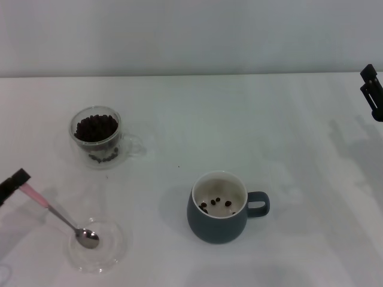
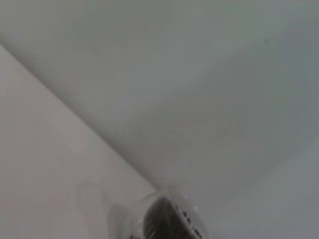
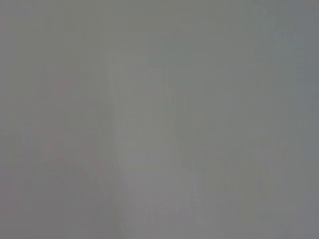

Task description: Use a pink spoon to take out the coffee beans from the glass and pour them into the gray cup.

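One pink spoon (image 1: pixel 60 216), one glass (image 1: pixel 96 137), one gray cup (image 1: pixel 219 207) and one shallow clear glass dish (image 1: pixel 114 248) stand on a white worktop (image 1: pixel 251 119). The glass, near the left rear, is filled almost to its rim with coffee beans (image 1: pixel 96 127), too many to count; the left wrist view catches only part of it, with beans inside. About five beans lie on the cream floor of the gray cup, which sits front of centre with its loop handle turned to the right. The left end effector (image 1: pixel 15 182), at the left edge of the head view, is closed on the tip of the spoon's pink handle. The spoon slants down from there, and its metal bowl rests inside the glass dish at the front left, with no beans visible in it. The right end effector (image 1: pixel 372 91) hangs at the far right edge, well apart from every vessel; whether it is open or closed cannot be told. Bare worktop runs between glass, dish and cup, and a broad bare stretch lies right of the cup. The worktop's rear edge meets a plain wall.
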Robot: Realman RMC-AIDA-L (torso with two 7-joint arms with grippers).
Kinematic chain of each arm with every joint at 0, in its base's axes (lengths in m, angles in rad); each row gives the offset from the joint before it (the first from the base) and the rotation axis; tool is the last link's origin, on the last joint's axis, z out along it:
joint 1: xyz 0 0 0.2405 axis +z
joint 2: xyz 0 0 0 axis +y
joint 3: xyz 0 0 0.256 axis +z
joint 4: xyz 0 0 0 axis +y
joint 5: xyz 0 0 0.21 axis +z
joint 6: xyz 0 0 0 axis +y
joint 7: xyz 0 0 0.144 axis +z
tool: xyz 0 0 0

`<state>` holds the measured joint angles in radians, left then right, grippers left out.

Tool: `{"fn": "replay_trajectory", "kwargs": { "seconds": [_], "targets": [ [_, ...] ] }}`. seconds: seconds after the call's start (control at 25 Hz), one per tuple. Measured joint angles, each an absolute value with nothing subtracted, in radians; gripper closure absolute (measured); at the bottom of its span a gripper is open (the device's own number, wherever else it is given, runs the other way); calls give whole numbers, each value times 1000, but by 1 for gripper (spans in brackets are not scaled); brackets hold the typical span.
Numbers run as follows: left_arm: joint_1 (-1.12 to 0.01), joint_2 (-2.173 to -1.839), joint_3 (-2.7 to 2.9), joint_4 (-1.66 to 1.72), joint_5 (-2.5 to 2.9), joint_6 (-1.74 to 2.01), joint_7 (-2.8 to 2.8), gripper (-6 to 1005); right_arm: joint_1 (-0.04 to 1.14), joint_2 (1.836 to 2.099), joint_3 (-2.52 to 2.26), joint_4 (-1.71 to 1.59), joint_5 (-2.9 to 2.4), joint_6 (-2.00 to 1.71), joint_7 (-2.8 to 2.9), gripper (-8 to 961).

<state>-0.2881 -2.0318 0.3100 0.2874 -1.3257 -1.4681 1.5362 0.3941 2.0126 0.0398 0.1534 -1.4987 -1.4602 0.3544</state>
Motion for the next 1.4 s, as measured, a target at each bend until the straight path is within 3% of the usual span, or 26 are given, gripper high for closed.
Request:
{"fn": "replay_trajectory", "kwargs": {
  "seconds": [0.76, 1.4],
  "targets": [
    [-316, -2068, 310, 276, -1248, -1355, 1573, 864, 390, 2013, 40, 153, -1499, -1460, 354, 260],
    [-302, -2068, 300, 281, -1311, -1352, 1650, 467, 390, 2013, 40, 153, -1499, -1461, 356, 260]
  ]
}}
